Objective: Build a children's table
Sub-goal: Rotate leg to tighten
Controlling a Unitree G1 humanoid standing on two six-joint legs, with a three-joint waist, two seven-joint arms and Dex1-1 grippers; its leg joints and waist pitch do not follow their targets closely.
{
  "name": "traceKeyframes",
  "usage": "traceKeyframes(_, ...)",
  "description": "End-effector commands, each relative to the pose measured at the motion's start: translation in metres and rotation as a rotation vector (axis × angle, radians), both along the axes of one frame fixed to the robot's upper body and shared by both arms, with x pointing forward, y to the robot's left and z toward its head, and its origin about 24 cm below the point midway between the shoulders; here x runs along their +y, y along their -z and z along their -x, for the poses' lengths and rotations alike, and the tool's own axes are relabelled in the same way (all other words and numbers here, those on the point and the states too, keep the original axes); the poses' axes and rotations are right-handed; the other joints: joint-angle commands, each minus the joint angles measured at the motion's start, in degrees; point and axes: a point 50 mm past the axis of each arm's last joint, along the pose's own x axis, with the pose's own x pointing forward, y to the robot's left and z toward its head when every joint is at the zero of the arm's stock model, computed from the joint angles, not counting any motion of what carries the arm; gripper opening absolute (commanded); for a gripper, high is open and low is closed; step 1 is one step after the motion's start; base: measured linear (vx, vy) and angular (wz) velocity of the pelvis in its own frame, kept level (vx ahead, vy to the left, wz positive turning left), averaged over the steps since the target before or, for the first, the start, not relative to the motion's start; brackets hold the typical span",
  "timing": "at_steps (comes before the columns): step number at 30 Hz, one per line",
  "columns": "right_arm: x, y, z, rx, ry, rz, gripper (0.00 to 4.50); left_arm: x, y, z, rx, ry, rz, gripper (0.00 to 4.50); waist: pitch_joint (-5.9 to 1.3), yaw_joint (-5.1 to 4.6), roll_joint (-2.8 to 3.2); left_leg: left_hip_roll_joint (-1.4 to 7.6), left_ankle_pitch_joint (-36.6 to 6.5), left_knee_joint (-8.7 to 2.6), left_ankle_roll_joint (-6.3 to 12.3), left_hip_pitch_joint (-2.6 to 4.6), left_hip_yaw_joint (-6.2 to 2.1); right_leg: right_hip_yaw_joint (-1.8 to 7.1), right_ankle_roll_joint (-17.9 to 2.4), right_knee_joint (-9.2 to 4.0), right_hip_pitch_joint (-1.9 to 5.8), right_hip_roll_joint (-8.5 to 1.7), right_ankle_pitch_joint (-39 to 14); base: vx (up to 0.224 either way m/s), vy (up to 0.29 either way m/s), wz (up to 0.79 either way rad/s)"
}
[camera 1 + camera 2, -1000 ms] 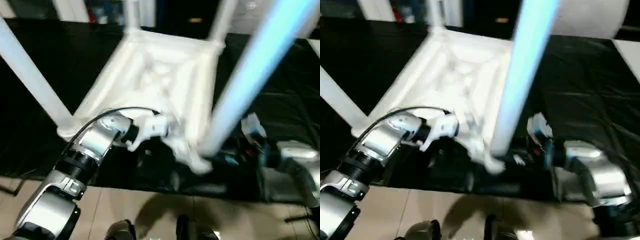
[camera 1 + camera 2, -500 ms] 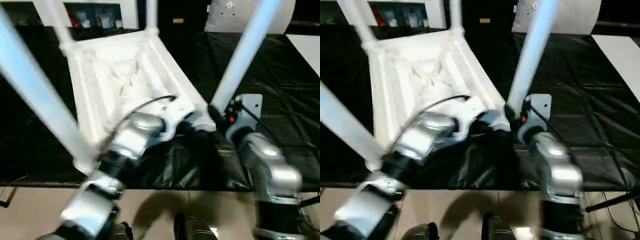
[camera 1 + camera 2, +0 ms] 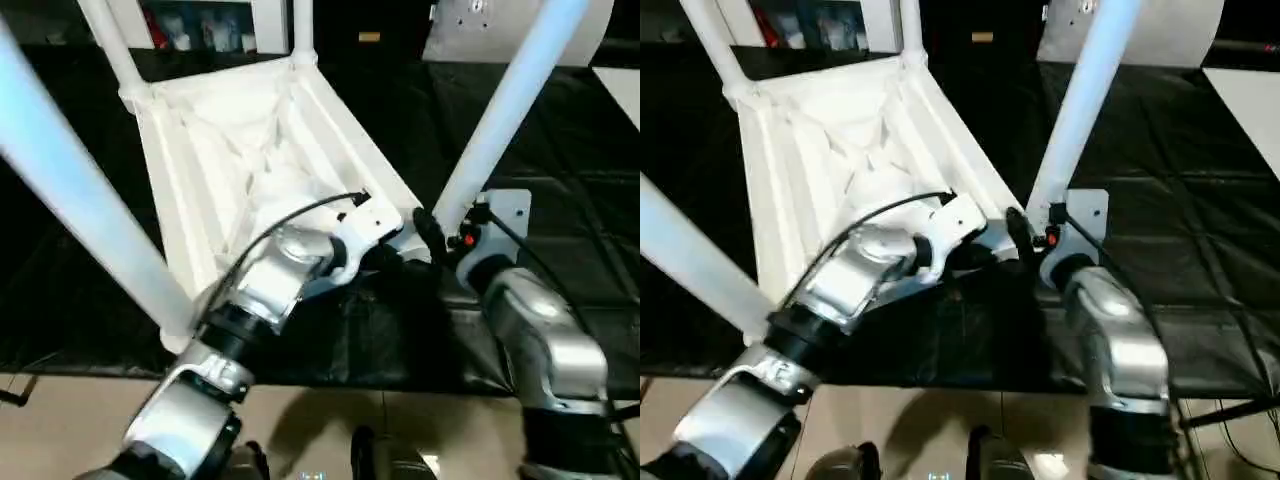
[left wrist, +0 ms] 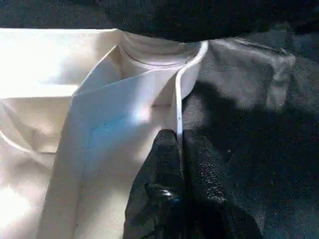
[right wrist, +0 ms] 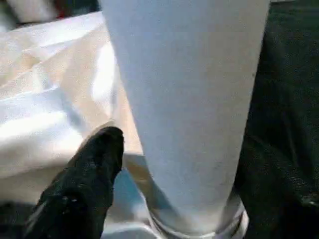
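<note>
A: Where is the table?

B: The white table [image 3: 240, 150] lies upside down on the black cover [image 3: 590, 180], ribbed underside facing up. Its four legs [image 3: 500, 120] stand seated in the corner sockets and point upward. One corner sits at the near edge of the cover, directly in front of the robot.

A: Position of the arms?

B: Both silver forearms converge on that near corner. The left gripper [image 4: 180, 159] reaches in from the left; the right gripper [image 3: 1025, 235] stands at the foot of the near-right leg.

A: Jaw state, left?

B: Closed. The two black fingers [image 4: 157, 169] pinch the thin edge wall of the top, just beside the corner socket [image 4: 159, 50].

A: Jaw state, right?

B: Partly open. One black finger [image 5: 89, 169] lies beside the leg near its base; whether it touches is unclear.
</note>
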Motion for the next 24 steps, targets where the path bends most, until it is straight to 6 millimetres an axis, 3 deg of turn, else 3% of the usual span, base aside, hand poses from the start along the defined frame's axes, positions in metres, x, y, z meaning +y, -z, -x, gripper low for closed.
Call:
traceKeyframes(1,-0.007,-0.009,0.007,-0.030,-0.149,0.010,3.97,0.003,0.008,0.010,0.036,0.112,0.017,0.00,-4.30,0.17,-0.96,1.89,-1.40,-2.35,10.33,-0.60,-0.28,2.56,-12.32,-2.74,4.71,-3.94,-8.23,0.000,0.000,0.00)
traceKeyframes(4,-0.027,-0.015,0.013,-0.027,-0.294,0.088,4.28,0.016,0.011,0.011,0.038,0.179,-0.023,0.00,-4.06,0.29,-1.04,2.03,-2.52,-2.28,11.87,-0.50,-0.17,2.40,-13.00,-3.06,4.64,-4.02,-10.27,0.000,0.000,0.00)
traceKeyframes(9,-0.042,-0.022,0.026,0.018,-0.539,0.153,4.44,0.032,0.013,0.016,0.049,0.299,-0.095,0.00,-3.96,0.46,-1.10,2.34,-4.77,-2.41,10.90,-0.32,-0.36,2.19,-11.80,-3.69,4.30,-4.25,-18.16,0.000,0.000,0.00)
traceKeyframes(13,-0.046,-0.022,0.032,0.055,-0.708,0.225,4.44,0.041,0.012,0.022,0.032,0.459,-0.159,0.00,-4.10,0.47,-1.19,2.51,-3.66,-2.24,11.32,-0.21,-0.32,2.34,-12.65,-3.29,4.19,-4.26,-15.60,0.000,0.000,0.00)
traceKeyframes(22,-0.038,-0.020,0.029,0.070,-0.914,0.251,4.44,0.043,0.007,0.029,0.013,0.667,-0.221,0.00,-4.35,1.68,-0.84,3.11,-0.31,-1.84,12.79,0.06,-0.19,2.27,-16.89,-1.89,4.11,-4.24,-7.58,0.000,0.000,0.00)
traceKeyframes(23,-0.037,-0.020,0.029,0.071,-0.928,0.250,4.17,0.043,0.006,0.029,0.011,0.679,-0.221,0.00,-4.30,1.97,-0.78,3.26,-0.23,-1.77,12.93,0.09,-0.17,2.32,-17.35,-1.78,4.06,-4.35,-6.97,0.000,0.000,0.00)
traceKeyframes(24,-0.036,-0.020,0.029,0.074,-0.937,0.247,4.17,0.043,0.006,0.029,0.011,0.682,-0.221,0.00,-4.32,2.10,-0.80,3.27,-0.31,-1.75,12.85,0.10,-0.14,2.35,-17.38,-1.77,4.08,-4.39,-6.99,0.000,0.000,0.00)
